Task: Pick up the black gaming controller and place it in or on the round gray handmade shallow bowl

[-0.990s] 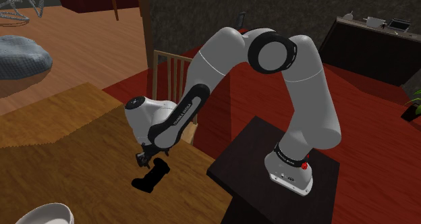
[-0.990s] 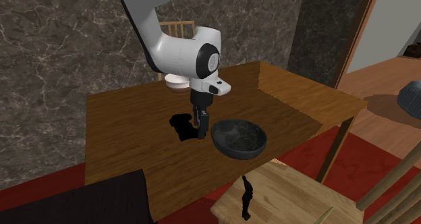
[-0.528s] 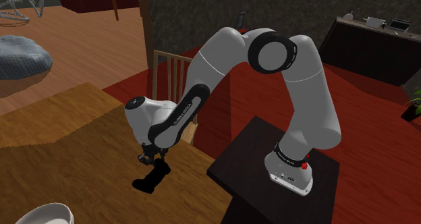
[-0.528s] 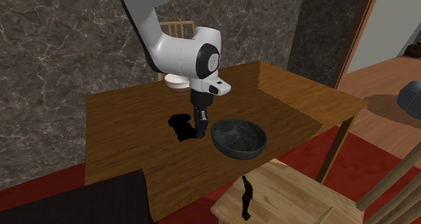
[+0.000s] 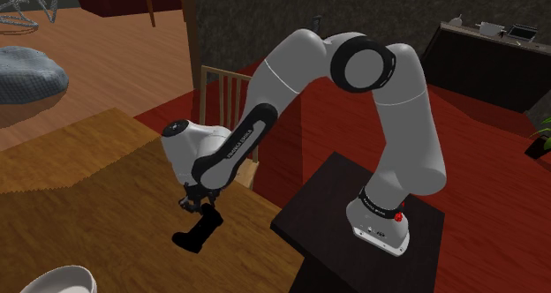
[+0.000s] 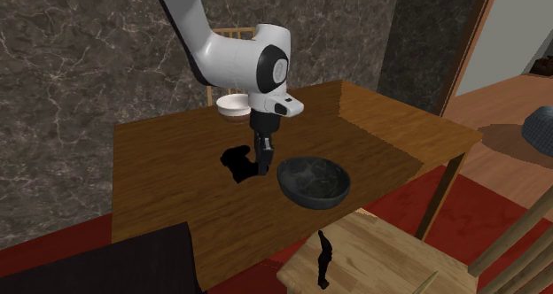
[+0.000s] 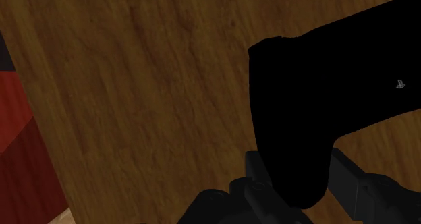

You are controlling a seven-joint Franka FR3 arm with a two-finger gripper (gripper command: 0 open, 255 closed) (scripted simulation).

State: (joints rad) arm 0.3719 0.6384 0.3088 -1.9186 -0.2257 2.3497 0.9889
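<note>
Controller [image 7: 324,101], black, is clasped by one handle between the closed gripper [image 7: 297,181] fingers. It hangs end-down under the hand, over the wooden desk [image 6: 159,159], just beside the dark shallow bowl [image 6: 313,179]. Contact with desk: cannot tell.

The jaws have risen a little — black controller [image 7: 317,101] lifted with them.

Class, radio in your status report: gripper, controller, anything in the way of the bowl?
Gripper shut on black controller, clasping one handle. Controller over wooden table, bowl close beside it. Nothing between them.
</note>
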